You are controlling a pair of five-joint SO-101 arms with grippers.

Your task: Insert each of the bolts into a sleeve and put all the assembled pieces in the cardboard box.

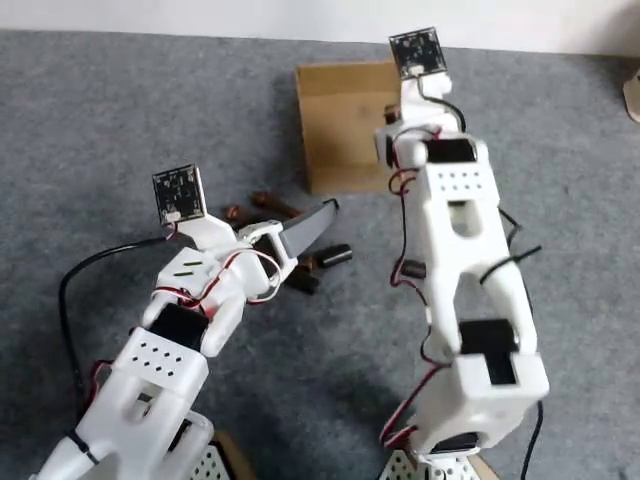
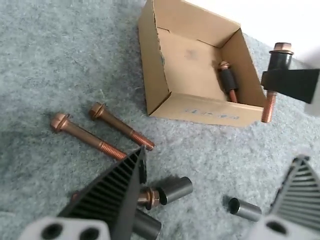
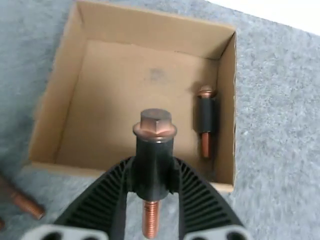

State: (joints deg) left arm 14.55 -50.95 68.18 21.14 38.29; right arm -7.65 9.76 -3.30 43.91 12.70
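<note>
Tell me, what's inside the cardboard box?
One sleeved bolt lies in the box by a side wall. The right gripper and the piece it holds cover part of the box's near edge.

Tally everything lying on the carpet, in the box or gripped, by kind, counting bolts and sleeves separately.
Copper bolts: 5
Black sleeves: 5
Cardboard box: 1
Total: 11

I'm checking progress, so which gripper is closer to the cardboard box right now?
Right. The right gripper holds a sleeved bolt at the rim of the box; the left gripper sits apart, over loose bolts.
</note>
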